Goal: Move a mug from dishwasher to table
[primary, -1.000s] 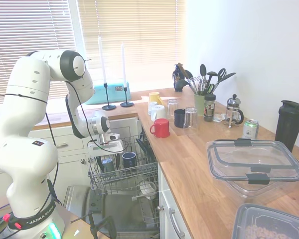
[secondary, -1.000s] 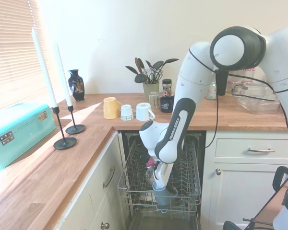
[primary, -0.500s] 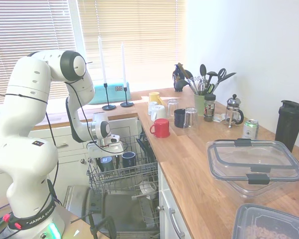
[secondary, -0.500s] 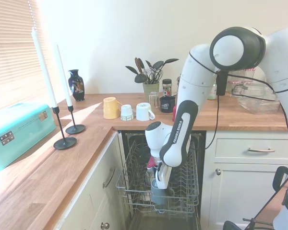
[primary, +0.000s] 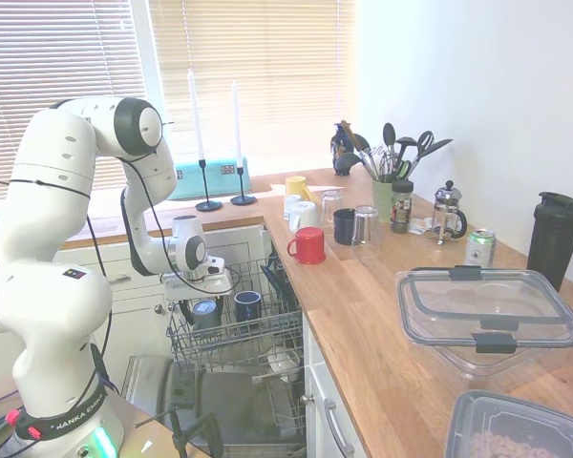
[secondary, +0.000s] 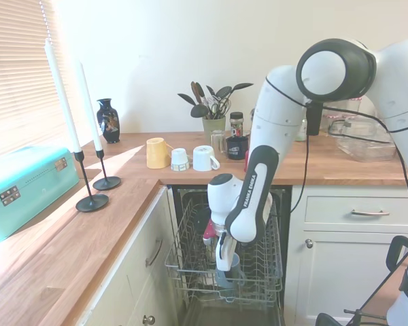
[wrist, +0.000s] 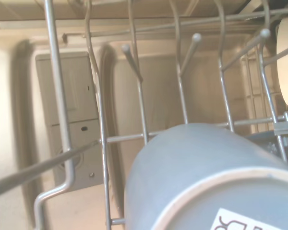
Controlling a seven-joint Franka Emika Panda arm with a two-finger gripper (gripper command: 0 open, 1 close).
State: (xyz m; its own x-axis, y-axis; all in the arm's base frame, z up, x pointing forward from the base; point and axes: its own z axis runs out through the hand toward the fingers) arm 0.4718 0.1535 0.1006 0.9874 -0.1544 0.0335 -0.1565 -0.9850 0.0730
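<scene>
reaching into the grey wire rack of the open dishwasher [primary: 231,334], the jaws [secondary: 224,269] appear open at the small slate-blue ceramic mug [secondary: 226,277], upside down, its matte base showing. lifting out and carrying to the long wooden butcher-block table [primary: 382,315] remain, judging by this.

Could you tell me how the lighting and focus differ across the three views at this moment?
First exterior view: blinds blown out by backlight, counter sharp. Second exterior view: sun patch glares on the table, the dishwasher interior is dim. Wrist view: the mug fills the lower right close up, soft, and the rack wires are blurred.
</scene>
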